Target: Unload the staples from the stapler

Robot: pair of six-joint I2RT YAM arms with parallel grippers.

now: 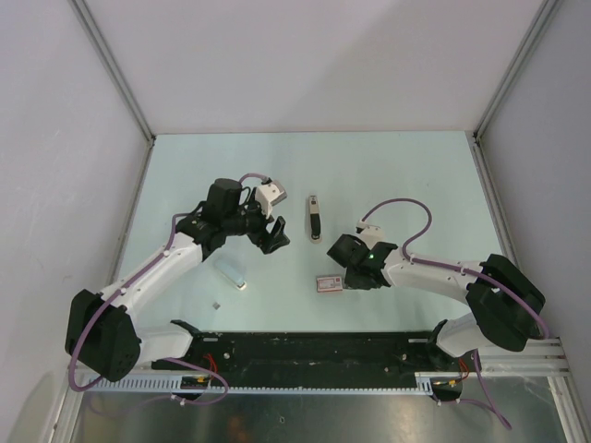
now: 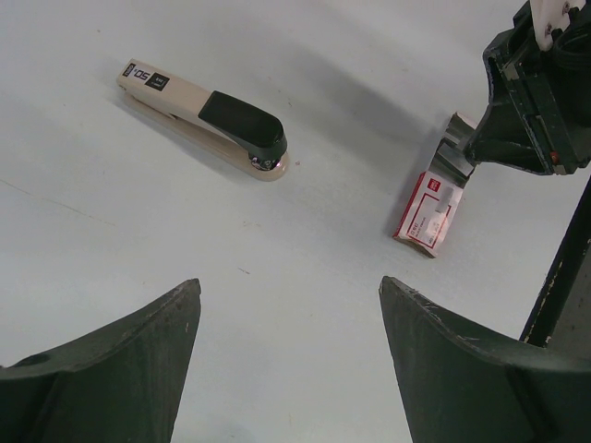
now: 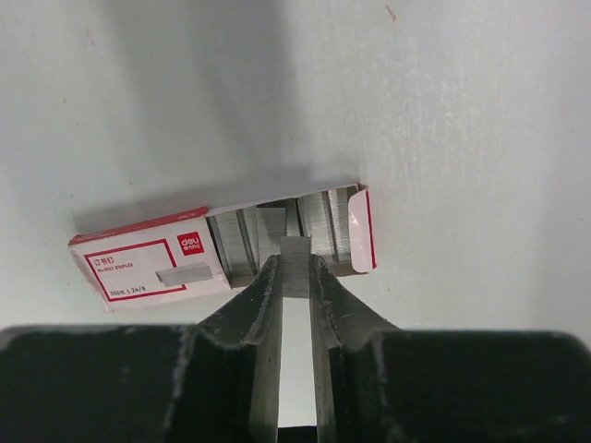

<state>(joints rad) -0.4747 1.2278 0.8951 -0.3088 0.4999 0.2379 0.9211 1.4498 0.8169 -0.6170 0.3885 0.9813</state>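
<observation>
Pinched in my right gripper (image 3: pixel 295 268), flat silvery staple strip (image 3: pixel 295 247), over open cardboard box (image 3: pixel 148 268), left gripper (image 2: pixel 288 286) wide above table (image 2: pixel 74 240)

We can see the lower end of the strip of staples (image 3: pixel 295 247) between the fingers of the right gripper (image 3: pixel 295 265), which cover part of the staple box (image 3: pixel 148 263) tray. From above, the silvery bit (image 1: pixel 216 305) is too small to identify. The fingers of the left gripper (image 2: pixel 289 286) run off the bottom edge.

a pale desk (image 1: pixel 388 175) carries a stapler (image 1: pixel 315 217), an open staple box (image 1: pixel 330 282), a bar of staples (image 1: pixel 233 272) and a tiny silvery bit (image 1: pixel 216 305).
</observation>
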